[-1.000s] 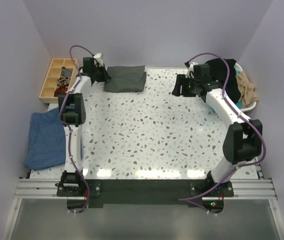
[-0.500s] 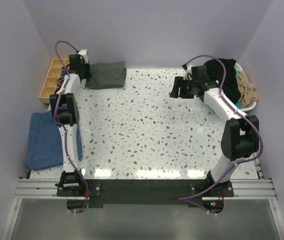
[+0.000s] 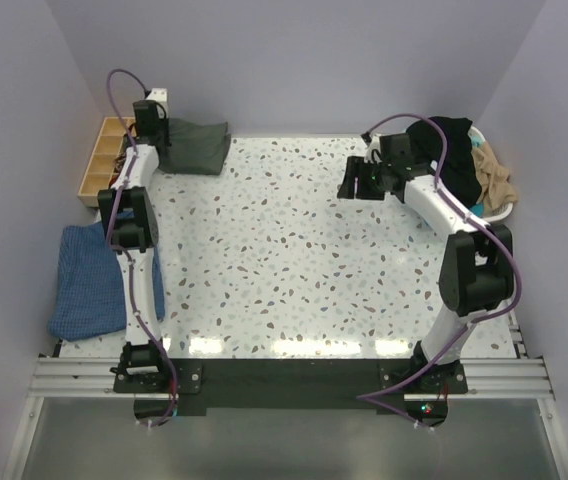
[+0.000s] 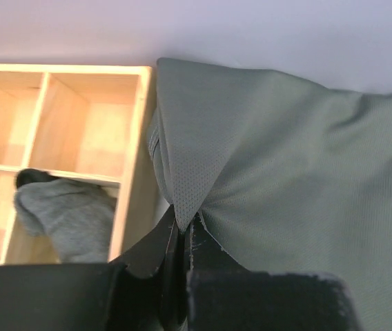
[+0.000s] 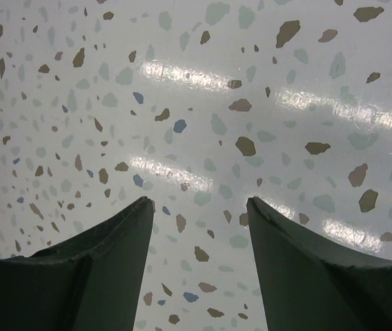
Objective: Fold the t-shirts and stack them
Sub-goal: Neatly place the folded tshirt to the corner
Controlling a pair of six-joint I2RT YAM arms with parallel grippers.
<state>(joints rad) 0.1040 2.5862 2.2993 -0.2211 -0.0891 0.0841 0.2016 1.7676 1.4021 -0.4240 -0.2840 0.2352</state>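
Observation:
A folded dark charcoal-grey t-shirt (image 3: pixel 197 148) lies at the table's back left corner, against the wall. My left gripper (image 3: pixel 159 135) is shut on its left corner, and in the left wrist view the cloth (image 4: pixel 286 186) rises in a peak into the gripper (image 4: pixel 182 226). More t-shirts are heaped at the back right: a black one (image 3: pixel 446 142), a tan one (image 3: pixel 493 180) and a strip of a teal one (image 3: pixel 476 208). My right gripper (image 3: pixel 350 185) hangs open over bare table left of that heap, and the right wrist view has nothing between its fingertips (image 5: pixel 199 203).
A wooden compartment tray (image 3: pixel 104 160) stands at the back left, right beside the grey shirt, its wall (image 4: pixel 135 138) close to my left fingers. A blue cloth (image 3: pixel 92 280) lies flat on the table's left side. A white basket rim (image 3: pixel 509 205) holds the heap.
My left gripper has pulled the folded grey shirt leftward along the back wall toward the wooden tray. The right gripper has shifted slightly left, still open.

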